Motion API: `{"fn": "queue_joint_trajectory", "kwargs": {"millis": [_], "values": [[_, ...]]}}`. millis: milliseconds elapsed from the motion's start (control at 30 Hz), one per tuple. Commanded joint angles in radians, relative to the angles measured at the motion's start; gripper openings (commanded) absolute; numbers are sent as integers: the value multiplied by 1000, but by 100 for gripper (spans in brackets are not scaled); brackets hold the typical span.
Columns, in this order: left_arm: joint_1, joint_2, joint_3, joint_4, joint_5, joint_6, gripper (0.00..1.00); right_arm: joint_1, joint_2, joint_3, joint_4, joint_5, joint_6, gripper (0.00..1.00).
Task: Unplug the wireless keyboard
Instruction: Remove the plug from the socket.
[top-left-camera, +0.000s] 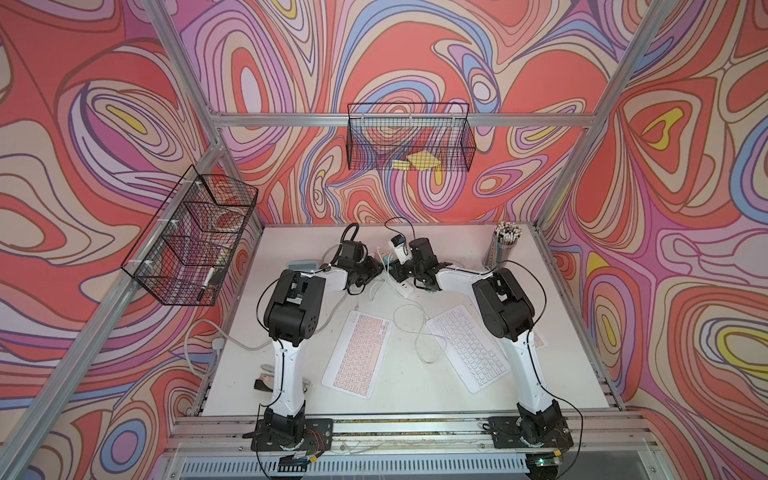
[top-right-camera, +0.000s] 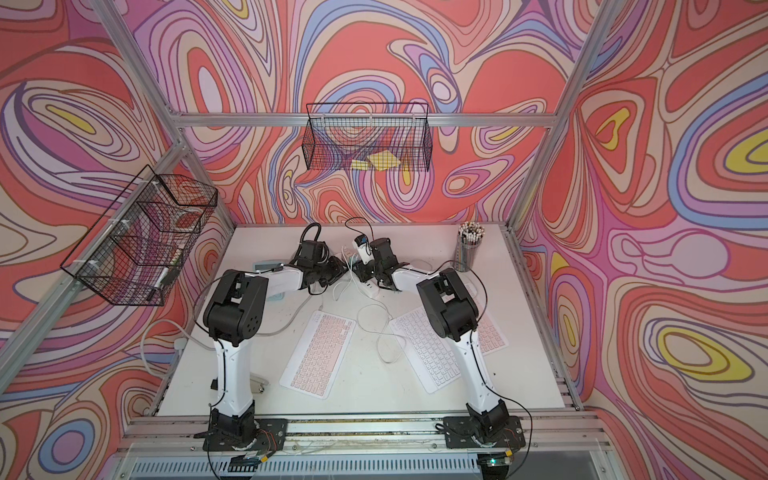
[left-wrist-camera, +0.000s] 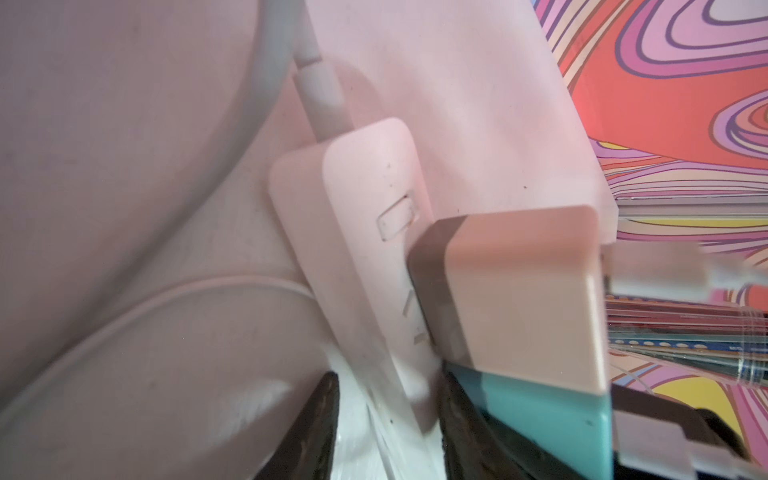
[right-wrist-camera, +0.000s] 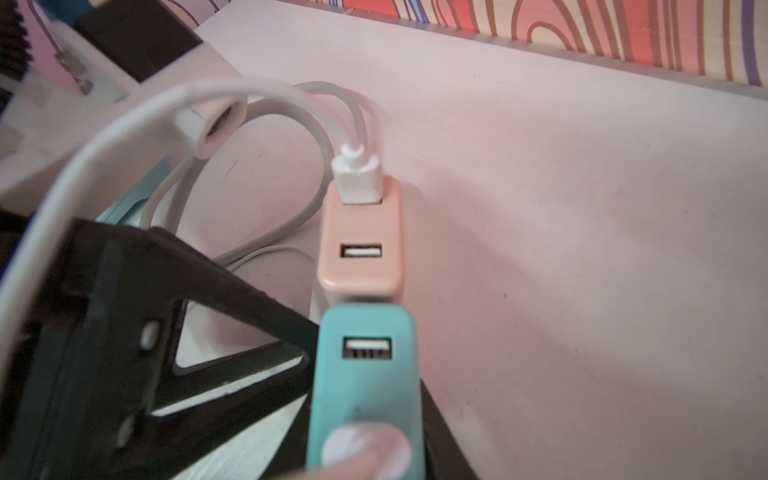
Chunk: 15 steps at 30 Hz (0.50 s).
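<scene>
A pink keyboard and a white keyboard lie on the table, with a looped white cable between them. Behind them lies a white power strip with a pink charger and a teal charger plugged in. My left gripper is part open across the strip, one finger on each side. My right gripper is shut on the teal charger. A white USB plug sits in the pink charger. A blurred white plug sits in the teal one.
A pencil cup stands at the back right. Wire baskets hang on the back wall and the left frame. A grey-blue device lies behind the left arm. A third keyboard's edge shows under the right arm.
</scene>
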Motion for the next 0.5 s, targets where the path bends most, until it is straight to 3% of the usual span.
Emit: {"fn": "queue_joint_trajectory", "kwargs": {"millis": [0,100,333,467], "values": [[5,54,9,-4,34,-29,39,20,-25,-18,28,-16,16,28],[3,51,-16,-26,35,-18,36,42,-27,-23,53,4,23,25],[-9,42,-45,-119,21,26,34,152,-9,12,19,101,-175,21],[-14,42,-64,-131,16,32,34,179,-3,35,-3,133,-197,19]]}}
